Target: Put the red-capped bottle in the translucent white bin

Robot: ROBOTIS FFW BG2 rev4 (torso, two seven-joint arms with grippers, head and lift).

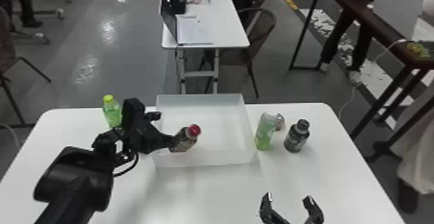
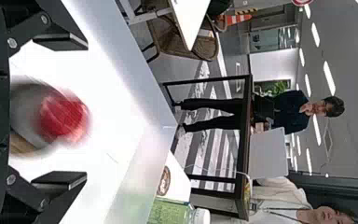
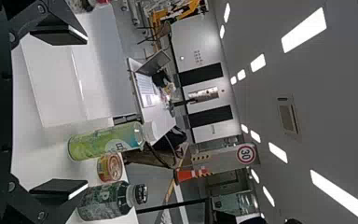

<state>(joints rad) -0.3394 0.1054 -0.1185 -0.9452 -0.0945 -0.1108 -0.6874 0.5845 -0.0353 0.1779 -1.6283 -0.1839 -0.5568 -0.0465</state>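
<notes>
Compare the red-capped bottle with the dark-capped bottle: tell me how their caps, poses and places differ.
The red-capped bottle has a bright red cap; the dark-capped bottle has a black one. The red-capped bottle leans, while the dark-capped bottle stands upright. The red-capped bottle is within the translucent white bin; the dark-capped bottle is outside it, on the table. Both have their caps on.

Head cam hi, fwd/dn, wrist cams low, bin (image 1: 200, 101) shared
</notes>
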